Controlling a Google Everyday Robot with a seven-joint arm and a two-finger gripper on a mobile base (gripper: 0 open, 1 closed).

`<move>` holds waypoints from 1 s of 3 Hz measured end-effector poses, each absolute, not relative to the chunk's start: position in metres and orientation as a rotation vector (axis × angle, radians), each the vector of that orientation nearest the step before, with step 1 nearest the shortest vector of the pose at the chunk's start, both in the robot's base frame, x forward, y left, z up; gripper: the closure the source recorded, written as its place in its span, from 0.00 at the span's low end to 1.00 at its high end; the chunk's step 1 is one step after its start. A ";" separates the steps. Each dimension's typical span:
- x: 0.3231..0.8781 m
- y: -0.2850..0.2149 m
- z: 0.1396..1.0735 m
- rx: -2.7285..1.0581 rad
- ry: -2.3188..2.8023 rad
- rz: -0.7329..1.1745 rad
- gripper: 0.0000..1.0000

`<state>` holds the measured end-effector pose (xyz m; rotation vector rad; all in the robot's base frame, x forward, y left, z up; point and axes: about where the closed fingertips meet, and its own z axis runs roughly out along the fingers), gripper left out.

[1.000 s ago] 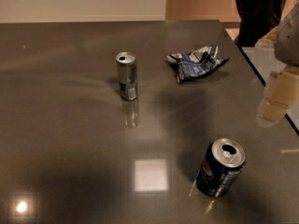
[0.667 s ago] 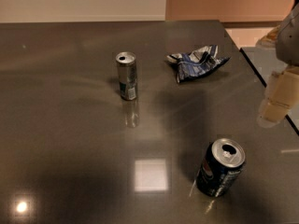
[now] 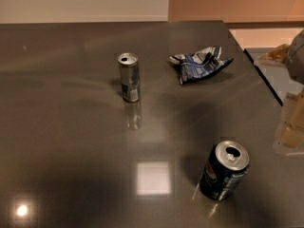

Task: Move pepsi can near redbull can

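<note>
The pepsi can (image 3: 224, 170), dark navy with a round logo and an open silver top, stands on the dark table (image 3: 61, 127) at the front right. The redbull can (image 3: 129, 77), slim and silver with blue patches, stands upright left of centre, well apart from the pepsi can. My gripper (image 3: 291, 122) shows as pale parts at the right edge, above and to the right of the pepsi can and beyond the table's right edge. It holds nothing that I can see.
A crumpled blue-and-white foil bag (image 3: 199, 63) lies at the back right of the table. The table's right edge (image 3: 256, 72) runs diagonally, with pale floor beyond it. Bright light reflections lie on the front of the table.
A dark figure at the top right has left the view. My gripper has shifted slightly down and to the right. Both cans and the bag stay where they were.
</note>
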<state>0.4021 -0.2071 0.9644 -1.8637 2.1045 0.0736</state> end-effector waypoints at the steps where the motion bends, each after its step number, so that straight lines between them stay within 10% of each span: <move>1: 0.374 -0.196 0.949 -1.966 2.013 0.200 0.00; 3: 0.333 -0.172 0.921 -2.093 1.846 0.344 0.00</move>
